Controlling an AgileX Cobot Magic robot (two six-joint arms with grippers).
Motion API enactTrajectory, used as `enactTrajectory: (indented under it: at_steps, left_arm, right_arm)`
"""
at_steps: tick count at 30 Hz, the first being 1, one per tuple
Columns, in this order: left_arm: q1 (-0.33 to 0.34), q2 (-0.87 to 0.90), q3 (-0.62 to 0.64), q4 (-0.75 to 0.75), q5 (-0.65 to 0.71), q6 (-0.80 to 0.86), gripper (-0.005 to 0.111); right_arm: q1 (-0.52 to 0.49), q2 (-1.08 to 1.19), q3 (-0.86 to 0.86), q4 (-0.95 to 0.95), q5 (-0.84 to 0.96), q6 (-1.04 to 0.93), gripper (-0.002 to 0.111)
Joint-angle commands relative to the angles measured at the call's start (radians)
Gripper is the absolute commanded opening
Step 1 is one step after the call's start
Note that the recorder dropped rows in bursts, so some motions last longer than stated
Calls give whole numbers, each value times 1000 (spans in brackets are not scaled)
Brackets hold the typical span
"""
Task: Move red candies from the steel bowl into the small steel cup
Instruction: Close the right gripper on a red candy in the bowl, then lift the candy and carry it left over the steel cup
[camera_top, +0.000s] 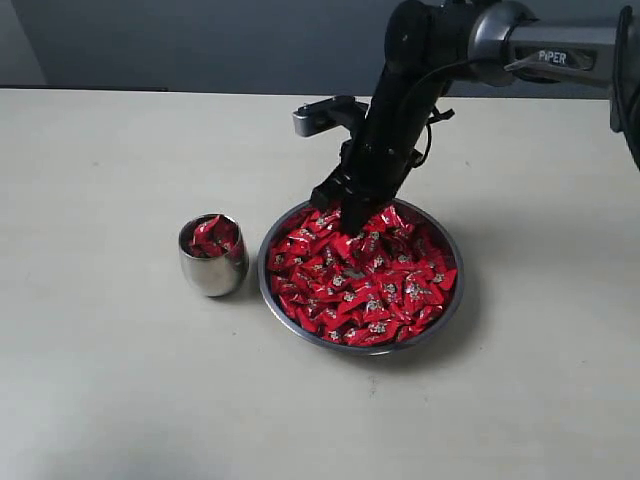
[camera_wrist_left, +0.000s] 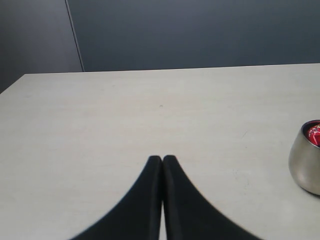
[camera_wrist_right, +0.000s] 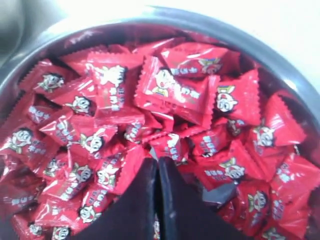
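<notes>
Matte black right arm (camera_top: 400, 120), silver-grey link (camera_top: 500, 35) with white PIPER lettering (camera_top: 552, 57), thin black cable (camera_top: 430, 135) beside the wrist, small grey camera box (camera_top: 318, 118), smooth black curved fingers (camera_wrist_left: 142, 200) tapering to narrow tips

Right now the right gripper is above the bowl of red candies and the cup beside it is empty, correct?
Not quite. The cup is not empty: it holds some red candies, as the exterior view shows. The rest stands: the right gripper is above the bowl of candies, and the cup is beside it.
</notes>
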Motion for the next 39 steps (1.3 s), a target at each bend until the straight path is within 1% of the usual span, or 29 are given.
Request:
enactTrajectory:
  at_steps: [1,5,10,16,19,23,33,39]
  left_arm:
    - [-2,-4,4,1,-2,-3,0]
    - [-2,-4,4,1,-2,-3,0]
    - [-2,-4,4,1,-2,-3,0]
    - [-2,-4,4,1,-2,-3,0]
    - [-2,-4,4,1,-2,-3,0]
    - [-2,-4,4,1,-2,-3,0]
    - [-2,-4,4,1,-2,-3,0]
    - [-2,-4,4,1,-2,-3,0]
  right_arm:
    - [-2,-16,-41,-118,20,124,-1]
    - [-2,-44,-51,-211,13,206,-1]
    - [-2,-82,-51,-225,-3,236,-1]
    - [-2,-98,-51,-101,-43,227,-1]
    - [7,-98,-51,-14,-74,176,-1]
    - [40,-98,-51,78,-125,142,-1]
    - [191,-96,-53,79,-256,142,-1]
    - [229,-94,-53,97,-288,142,-1]
